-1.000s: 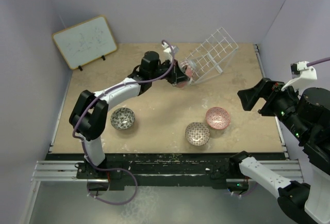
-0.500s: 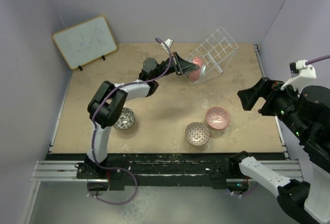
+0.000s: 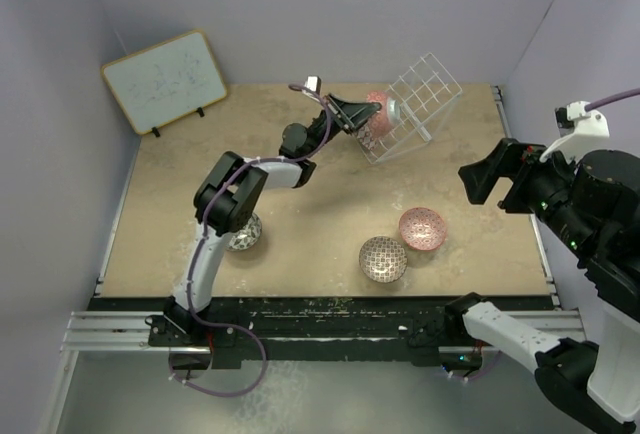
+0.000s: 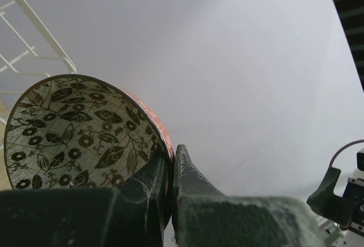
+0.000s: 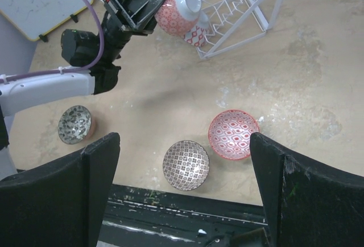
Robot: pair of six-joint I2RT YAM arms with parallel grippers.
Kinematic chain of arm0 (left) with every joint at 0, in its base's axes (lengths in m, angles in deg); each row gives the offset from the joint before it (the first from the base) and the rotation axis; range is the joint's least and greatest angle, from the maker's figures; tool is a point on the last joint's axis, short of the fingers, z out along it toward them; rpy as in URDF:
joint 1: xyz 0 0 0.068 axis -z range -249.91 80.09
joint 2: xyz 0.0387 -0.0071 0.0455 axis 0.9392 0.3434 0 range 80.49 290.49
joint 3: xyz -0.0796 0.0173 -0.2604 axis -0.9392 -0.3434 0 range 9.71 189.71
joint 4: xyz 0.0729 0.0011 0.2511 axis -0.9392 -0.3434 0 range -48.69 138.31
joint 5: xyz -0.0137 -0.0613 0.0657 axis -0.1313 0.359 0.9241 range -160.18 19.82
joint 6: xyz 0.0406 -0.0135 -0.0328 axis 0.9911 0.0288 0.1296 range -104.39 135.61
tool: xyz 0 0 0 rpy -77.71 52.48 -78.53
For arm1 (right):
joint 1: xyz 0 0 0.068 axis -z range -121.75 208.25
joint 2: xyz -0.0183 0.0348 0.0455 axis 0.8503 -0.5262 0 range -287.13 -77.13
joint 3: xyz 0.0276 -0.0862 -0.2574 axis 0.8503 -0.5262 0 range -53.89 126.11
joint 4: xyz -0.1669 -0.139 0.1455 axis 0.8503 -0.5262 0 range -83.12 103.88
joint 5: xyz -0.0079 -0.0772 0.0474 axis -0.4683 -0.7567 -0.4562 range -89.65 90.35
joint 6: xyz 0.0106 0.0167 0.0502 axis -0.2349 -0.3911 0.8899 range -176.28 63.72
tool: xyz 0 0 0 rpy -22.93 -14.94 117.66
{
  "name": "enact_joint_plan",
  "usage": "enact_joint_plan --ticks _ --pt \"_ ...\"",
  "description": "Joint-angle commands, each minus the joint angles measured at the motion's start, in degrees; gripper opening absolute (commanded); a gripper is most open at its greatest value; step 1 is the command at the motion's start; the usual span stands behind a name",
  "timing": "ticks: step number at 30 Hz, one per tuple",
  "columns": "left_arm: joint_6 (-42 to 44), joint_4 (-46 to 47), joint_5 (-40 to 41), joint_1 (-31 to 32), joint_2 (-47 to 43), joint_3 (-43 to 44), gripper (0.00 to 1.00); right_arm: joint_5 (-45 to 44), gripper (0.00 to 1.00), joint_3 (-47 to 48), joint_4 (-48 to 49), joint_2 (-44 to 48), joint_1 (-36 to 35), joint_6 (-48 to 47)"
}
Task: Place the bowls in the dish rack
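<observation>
My left gripper [image 3: 356, 114] is shut on the rim of a bowl [image 3: 379, 108] with a red-patterned outside and a grey-white leaf-patterned inside [image 4: 79, 127]. It holds the bowl on edge in the air against the near left side of the tilted white wire dish rack [image 3: 418, 96]. Another red-patterned bowl [image 5: 197, 34] sits at the rack's low end. On the table lie a grey-white bowl [image 3: 240, 232], a lattice bowl [image 3: 383, 258] and a pink bowl [image 3: 422, 228]. My right gripper [image 3: 500, 184] is open and empty, high over the right side.
A wood-framed whiteboard [image 3: 165, 79] leans at the back left. The left arm stretches across the table's middle and partly covers the grey-white bowl. The table's black front rail [image 3: 320, 314] runs just below the lattice bowl. Grey walls close in the back and sides.
My left gripper has lifted the bowl up and back, from the rack's low end to higher against its side. The right arm has barely moved.
</observation>
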Motion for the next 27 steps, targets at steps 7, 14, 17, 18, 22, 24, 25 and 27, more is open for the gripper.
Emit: enact_joint_plan --ticks 7,14,17,18,22,24,25,27 --pt "-3.5 14.3 15.8 0.3 5.5 5.0 0.0 -1.3 0.97 1.8 0.1 -1.9 -0.1 -2.7" --pt "-4.6 16.1 20.2 1.2 10.0 9.5 0.0 -0.5 0.97 1.1 0.0 -1.8 -0.1 -2.4" --pt "-4.6 16.1 20.9 1.7 11.4 11.2 0.0 -0.5 0.97 1.2 0.0 -1.8 -0.1 -2.2" --pt "-4.8 16.1 21.1 1.8 11.7 11.2 0.0 -0.5 0.97 1.2 0.0 -1.7 -0.1 -2.1" --pt "-5.1 16.2 22.4 1.9 12.1 10.2 0.0 -0.2 0.96 1.1 -0.2 -1.9 -0.1 -2.0" --pt "-5.1 16.2 22.6 1.9 12.5 10.6 0.0 -0.1 0.96 1.1 -0.2 -2.0 -0.1 -2.0" --pt "-5.1 16.2 22.6 1.9 12.8 10.9 0.0 -0.1 0.96 1.2 -0.3 -2.0 -0.1 -1.9" --pt "-5.2 16.2 22.8 2.0 13.2 11.6 0.0 -0.1 0.96 1.2 -0.3 -2.0 -0.1 -1.8"
